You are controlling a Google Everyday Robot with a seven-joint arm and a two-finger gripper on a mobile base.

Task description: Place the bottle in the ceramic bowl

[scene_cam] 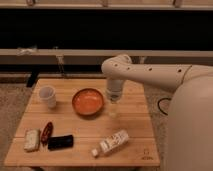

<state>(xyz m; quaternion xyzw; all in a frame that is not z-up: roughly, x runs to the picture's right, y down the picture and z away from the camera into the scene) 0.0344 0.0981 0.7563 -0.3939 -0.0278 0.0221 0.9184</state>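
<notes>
I see the bottle (111, 142) lying on its side at the near side of the scene, whitish with a pale label, its white cap pointing left and near. The ceramic bowl (88, 102), glossy orange-red inside, sits upright farther back and left, well apart from the bottle. The gripper (114, 109) hangs just right of the bowl.

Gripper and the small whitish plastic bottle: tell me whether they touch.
Apart. Camera view: the gripper hangs beside the orange-red ceramic bowl; bare wooden table separates it from the whitish plastic bottle lying nearer the front.
</notes>
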